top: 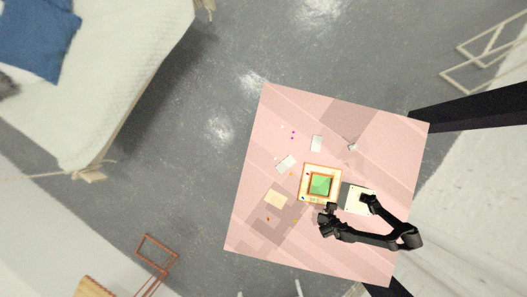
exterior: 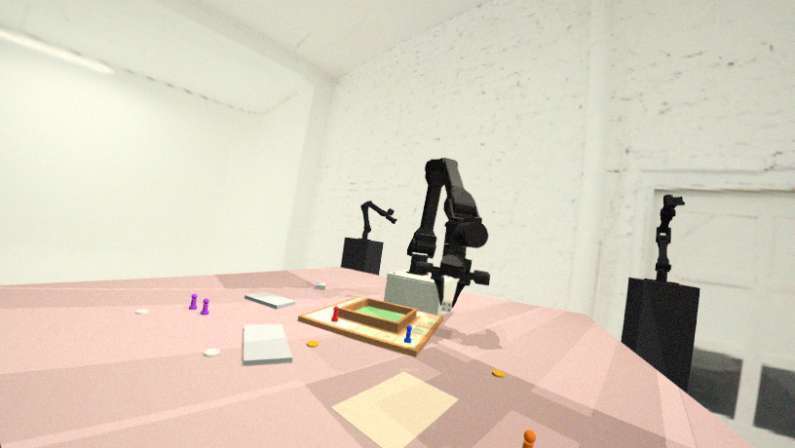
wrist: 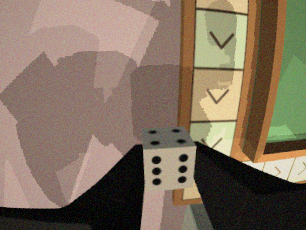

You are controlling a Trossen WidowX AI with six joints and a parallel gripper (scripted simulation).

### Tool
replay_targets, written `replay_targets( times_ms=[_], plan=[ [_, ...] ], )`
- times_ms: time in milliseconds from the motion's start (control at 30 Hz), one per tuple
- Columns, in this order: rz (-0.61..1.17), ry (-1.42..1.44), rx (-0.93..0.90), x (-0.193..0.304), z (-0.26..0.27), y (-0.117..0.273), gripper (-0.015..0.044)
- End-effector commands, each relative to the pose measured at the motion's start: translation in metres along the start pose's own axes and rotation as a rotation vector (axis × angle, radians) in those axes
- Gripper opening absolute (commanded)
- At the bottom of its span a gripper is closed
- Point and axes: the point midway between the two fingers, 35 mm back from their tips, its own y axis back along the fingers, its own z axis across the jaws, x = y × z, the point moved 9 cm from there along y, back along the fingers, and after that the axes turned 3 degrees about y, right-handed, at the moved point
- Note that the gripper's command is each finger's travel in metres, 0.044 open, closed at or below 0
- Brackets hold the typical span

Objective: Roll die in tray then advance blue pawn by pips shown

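Note:
My gripper [top: 325,211] [exterior: 446,304] [wrist: 166,150] is shut on the white die [exterior: 446,307] [wrist: 168,167], held above the table just outside the board's edge. Its two visible faces in the wrist view carry several black pips each. The square board [top: 336,184] [exterior: 372,334] [wrist: 218,59] has arrow-marked cells around the green-floored tray [top: 320,184] [exterior: 384,314] [wrist: 295,100]. The blue pawn [top: 302,197] [exterior: 408,335] stands upright at a board corner. The red pawn [top: 307,174] [exterior: 335,315] stands at another corner. The die's underside is hidden.
Two grey slabs [top: 316,143] [exterior: 267,344], purple pawns [top: 293,132] [exterior: 205,307], a small grey block [top: 352,146] [exterior: 320,285], a cream sheet [top: 275,199] [exterior: 396,409], an orange pawn [top: 268,219] [exterior: 528,439] and flat discs lie around. A pale block [top: 354,207] [exterior: 409,292] stands beside the board.

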Motion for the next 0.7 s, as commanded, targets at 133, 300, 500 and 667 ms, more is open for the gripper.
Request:
replay_targets(
  times_ms=[133,300,500,667],
  plan=[
    [-0.006,-0.021,-0.002,0.004,-0.001,0.063,0.0],
    [-0.006,-0.022,-0.002,0.004,-0.001,0.064,0.0],
    [-0.007,-0.026,-0.001,-0.004,-0.016,0.06,0.0],
    [-0.008,-0.033,0.002,-0.013,-0.038,0.054,0.0]
  ],
)
